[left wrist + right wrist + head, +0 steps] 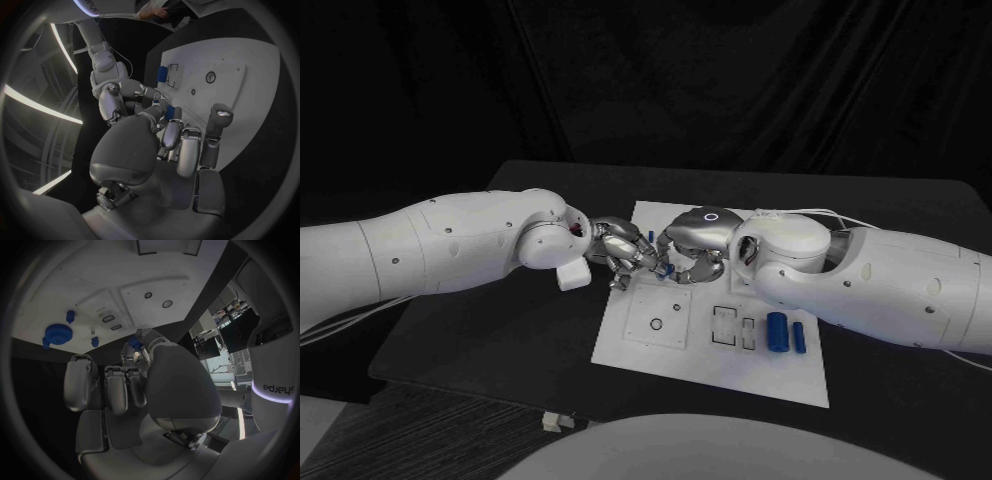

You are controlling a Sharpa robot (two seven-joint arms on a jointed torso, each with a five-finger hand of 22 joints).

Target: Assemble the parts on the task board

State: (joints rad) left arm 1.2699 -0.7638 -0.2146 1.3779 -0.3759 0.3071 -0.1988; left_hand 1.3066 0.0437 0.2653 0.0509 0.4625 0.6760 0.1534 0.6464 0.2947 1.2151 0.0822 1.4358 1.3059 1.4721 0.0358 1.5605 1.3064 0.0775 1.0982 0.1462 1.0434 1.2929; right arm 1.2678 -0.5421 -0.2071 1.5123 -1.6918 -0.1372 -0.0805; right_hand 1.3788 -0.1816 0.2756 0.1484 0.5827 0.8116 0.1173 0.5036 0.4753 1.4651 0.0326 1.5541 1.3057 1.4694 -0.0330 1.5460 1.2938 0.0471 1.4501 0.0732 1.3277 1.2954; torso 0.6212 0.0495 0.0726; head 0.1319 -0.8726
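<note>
The white task board (pixel 718 350) lies mid-table. My left hand (pixel 625 255) and right hand (pixel 700 255) meet over its far-left part. In the left wrist view, my left hand (pixel 169 140) pinches a small blue part (pixel 170 111) between thumb and a finger. That part (pixel 134 343) shows beside my right hand's thumb, while the right hand's fingers (pixel 115 385) stretch out with nothing in them. A blue gear (pixel 57 333) and small blue pegs (pixel 95 341) stand on the board. Two blue parts (pixel 777 333) lie at the board's right side.
Rectangular slots (pixel 728 326) and round holes (pixel 653 326) are cut in the board in front of the hands. Black table (pixel 488 350) surrounds the board, with room at the left and front. Both white forearms reach in low over the table from the sides.
</note>
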